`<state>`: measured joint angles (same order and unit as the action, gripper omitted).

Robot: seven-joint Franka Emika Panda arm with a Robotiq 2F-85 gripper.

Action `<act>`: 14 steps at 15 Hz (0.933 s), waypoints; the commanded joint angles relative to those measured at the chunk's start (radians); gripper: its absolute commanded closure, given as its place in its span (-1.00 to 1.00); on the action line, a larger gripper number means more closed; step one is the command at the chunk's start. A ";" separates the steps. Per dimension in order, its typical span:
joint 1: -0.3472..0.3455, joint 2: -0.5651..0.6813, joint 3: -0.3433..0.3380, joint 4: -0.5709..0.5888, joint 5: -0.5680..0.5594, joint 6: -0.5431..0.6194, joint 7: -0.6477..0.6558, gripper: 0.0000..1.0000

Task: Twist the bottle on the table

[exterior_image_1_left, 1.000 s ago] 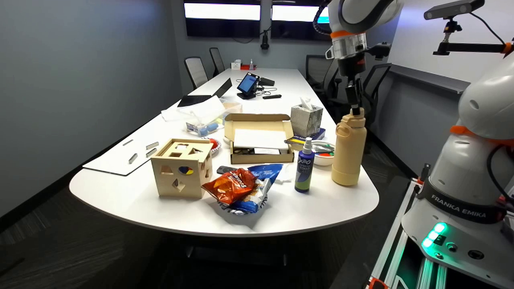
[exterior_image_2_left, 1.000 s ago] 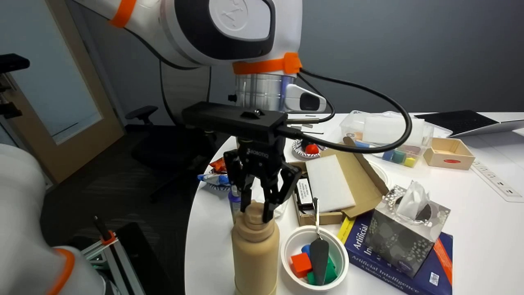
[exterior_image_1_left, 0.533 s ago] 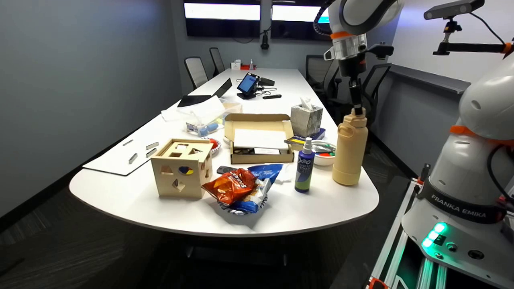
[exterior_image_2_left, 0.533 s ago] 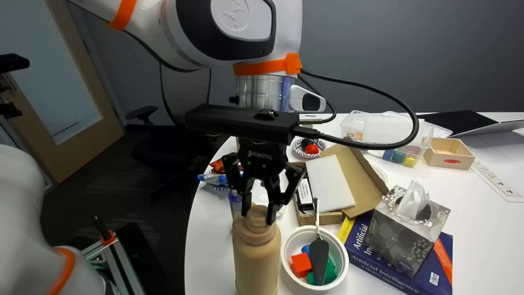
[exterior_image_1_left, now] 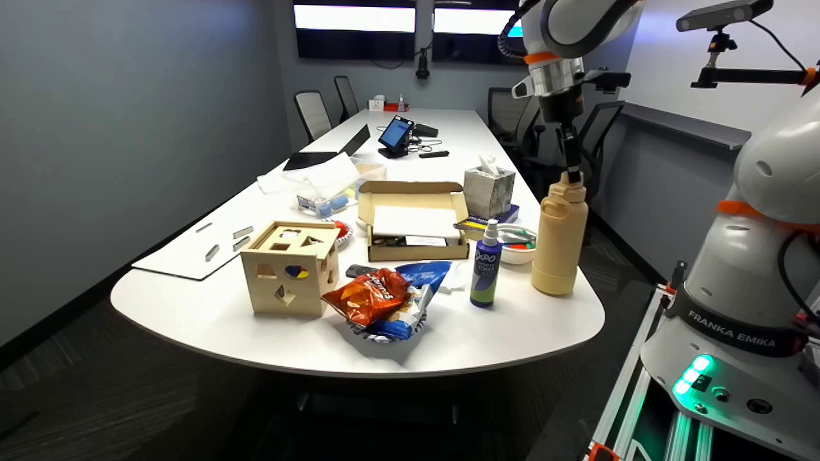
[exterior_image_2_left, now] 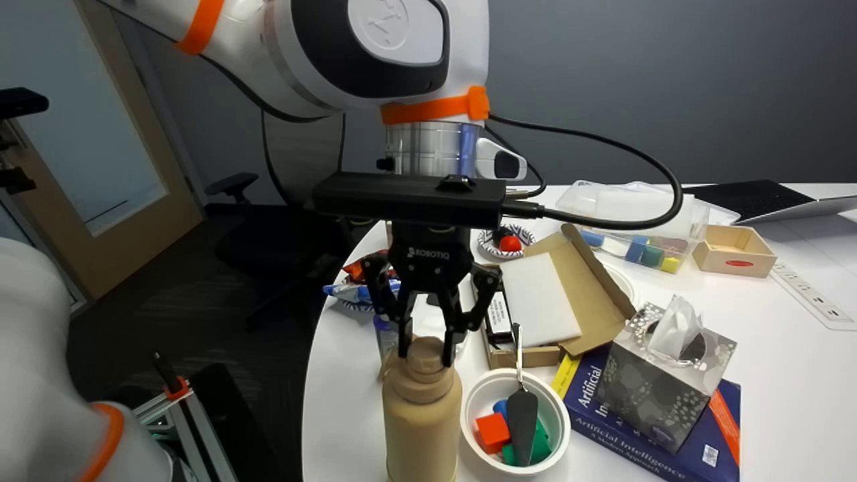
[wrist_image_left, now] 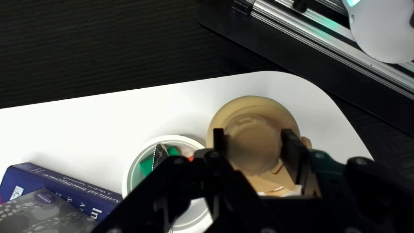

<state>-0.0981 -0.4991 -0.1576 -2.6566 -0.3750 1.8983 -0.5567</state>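
The tan bottle (exterior_image_1_left: 558,246) stands about upright near the rounded end of the white table (exterior_image_1_left: 512,339), at its right edge in that exterior view. The bottle (exterior_image_2_left: 422,435) also shows in an exterior view, its lower part cut off. My gripper (exterior_image_2_left: 426,351) points down at a slant above it, one finger on each side of the same-coloured cap. In the wrist view the bottle (wrist_image_left: 249,101) is seen from above. Both fingertips of my gripper (wrist_image_left: 254,142) press against the cap's sides. In an exterior view my gripper (exterior_image_1_left: 572,174) hides part of the cap.
A white bowl (exterior_image_2_left: 469,435) with blocks and a spatula stands close beside the bottle. A purple spray bottle (exterior_image_1_left: 487,262), an open cardboard box (exterior_image_1_left: 416,252), a tissue box (exterior_image_2_left: 663,381) on a blue book (exterior_image_2_left: 622,445), snack bags (exterior_image_1_left: 378,298) and a wooden shape box (exterior_image_1_left: 285,282) are near.
My wrist has turned about its vertical axis, with the camera block swinging round. The bottle has shifted slightly right in both exterior views, and its handle loop has turned a little with the gripper.
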 commanded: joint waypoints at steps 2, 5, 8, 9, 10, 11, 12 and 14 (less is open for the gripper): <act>0.013 0.013 -0.020 -0.019 -0.034 0.042 -0.025 0.58; 0.007 0.006 -0.026 -0.020 -0.030 0.039 -0.018 -0.43; 0.001 0.001 -0.037 -0.031 -0.028 0.050 -0.021 -0.85; -0.001 -0.001 -0.041 -0.032 -0.026 0.052 -0.022 -0.99; -0.003 -0.004 -0.046 -0.031 -0.022 0.052 -0.021 -1.00; -0.005 -0.011 -0.055 -0.029 -0.011 0.056 -0.024 -1.00; -0.007 -0.016 -0.062 -0.027 0.001 0.058 -0.017 -1.00; -0.009 -0.037 -0.078 -0.031 0.014 0.074 -0.024 -1.00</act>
<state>-0.1002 -0.4951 -0.2130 -2.6784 -0.3822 1.9462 -0.5704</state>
